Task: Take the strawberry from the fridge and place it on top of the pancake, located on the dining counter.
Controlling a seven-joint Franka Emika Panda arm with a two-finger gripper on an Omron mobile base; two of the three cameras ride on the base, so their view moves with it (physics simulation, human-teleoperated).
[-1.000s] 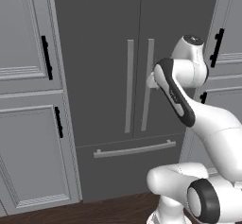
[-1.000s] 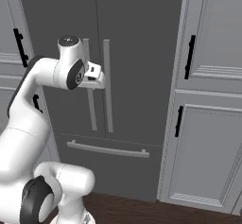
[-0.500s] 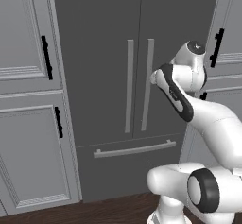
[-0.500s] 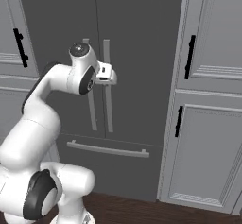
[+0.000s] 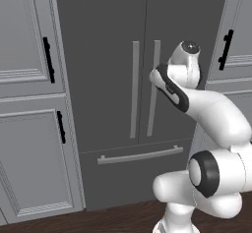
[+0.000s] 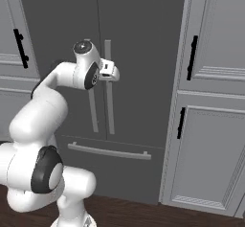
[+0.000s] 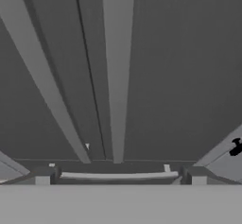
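gripper (image 7: 120, 173): spread wide, nothing held | fridge (image 5: 103, 55): doors closed, strawberry presumed inside | right door handle (image 7: 118, 72): straight ahead, between the fingertips, long axis vertical

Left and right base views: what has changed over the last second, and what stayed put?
The arm has swung its hand forward, bringing the tool closer to the fridge door handles. The tool is open, holds nothing, and has taken hold of nothing. The fridge doors are shut as before, its drawer is closed, and the base has not moved, since the cabinets sit where they did.
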